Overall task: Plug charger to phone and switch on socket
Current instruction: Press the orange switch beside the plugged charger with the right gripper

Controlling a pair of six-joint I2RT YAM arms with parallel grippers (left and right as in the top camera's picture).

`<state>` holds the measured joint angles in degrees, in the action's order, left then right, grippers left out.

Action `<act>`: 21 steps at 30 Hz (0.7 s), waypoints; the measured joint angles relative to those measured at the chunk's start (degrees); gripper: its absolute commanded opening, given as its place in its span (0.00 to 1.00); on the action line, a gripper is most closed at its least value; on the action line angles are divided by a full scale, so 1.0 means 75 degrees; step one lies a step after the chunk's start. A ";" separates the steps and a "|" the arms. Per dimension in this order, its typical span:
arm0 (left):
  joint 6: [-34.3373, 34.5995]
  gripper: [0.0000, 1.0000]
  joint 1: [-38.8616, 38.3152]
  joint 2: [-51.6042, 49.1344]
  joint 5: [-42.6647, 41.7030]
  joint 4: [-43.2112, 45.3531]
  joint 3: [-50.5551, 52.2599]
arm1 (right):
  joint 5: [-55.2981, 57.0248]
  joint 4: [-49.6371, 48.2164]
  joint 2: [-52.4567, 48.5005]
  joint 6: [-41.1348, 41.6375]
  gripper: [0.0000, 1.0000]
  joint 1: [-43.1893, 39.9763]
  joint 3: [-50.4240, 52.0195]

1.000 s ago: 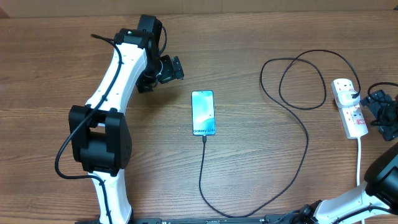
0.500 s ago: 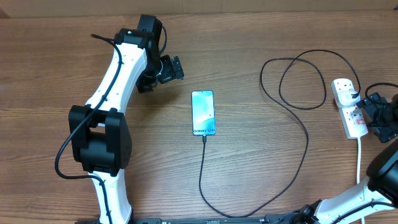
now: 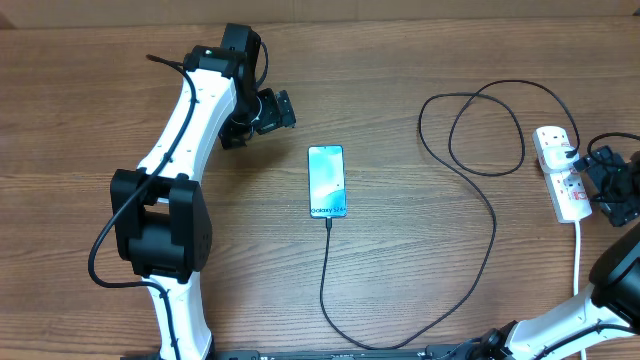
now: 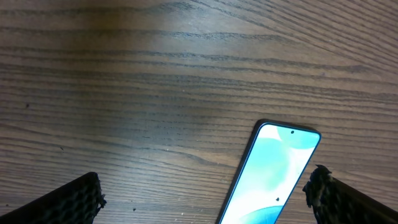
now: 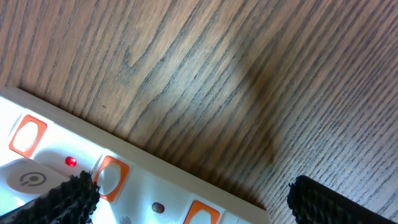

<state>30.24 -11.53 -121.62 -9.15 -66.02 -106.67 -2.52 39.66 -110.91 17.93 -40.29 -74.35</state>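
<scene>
Lying near the right edge of the brown wooden tabletop (image 3: 420, 290), the long white power strip with red switches (image 3: 562, 176) points far-to-near. The right end effector (image 3: 598, 186), spread wide and empty, sits just right of it, much nearer than the left end effector (image 3: 289, 110).

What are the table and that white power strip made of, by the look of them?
The table looks like wood or wood-print laminate, matte: grain lines run across it. The socket seems smooth white moulded plastic: even colour, rounded edges.
</scene>
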 measured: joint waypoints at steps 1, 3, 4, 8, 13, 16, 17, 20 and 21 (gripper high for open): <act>0.0000 1.00 0.0000 0.0000 0.0000 0.0000 0.0000 | -0.0003 0.0000 0.0000 0.0000 1.00 0.0000 0.0000; 0.0000 1.00 0.0000 0.0000 0.0000 0.0000 0.0000 | -0.0003 0.0000 0.0000 0.0000 0.99 0.0000 0.0000; 0.0003 0.99 0.0000 0.0000 0.0000 0.0000 0.0000 | 0.0000 -0.0009 0.0000 0.0000 1.00 0.0000 0.0000; 0.0000 1.00 0.0000 0.0000 0.0000 0.0000 0.0000 | -0.0003 -0.0026 0.0000 0.0000 1.00 0.0000 0.0020; 0.0000 1.00 0.0000 0.0000 0.0000 0.0000 0.0000 | 0.0006 -0.0015 0.0000 0.0000 1.00 0.0044 0.0032; 0.0000 1.00 0.0000 0.0000 0.0000 0.0000 0.0000 | 0.0050 -0.0017 0.0000 -0.0038 1.00 0.0076 0.0044; 0.0000 0.99 0.0000 0.0000 0.0000 0.0000 0.0000 | 0.0079 -0.0006 0.0000 -0.0064 1.00 0.0093 0.0047; 0.0003 1.00 0.0000 0.0000 0.0000 0.0000 0.0000 | 0.0146 0.0009 -0.0003 -0.0125 1.00 0.0131 0.0079; 0.0000 1.00 0.0000 0.0000 0.0000 0.0003 0.0000 | 0.0154 0.0006 -0.0003 -0.0140 1.00 0.0140 0.0087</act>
<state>30.24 -11.53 -121.62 -9.15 -66.00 -106.67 -1.37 39.70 -110.93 16.88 -39.24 -73.69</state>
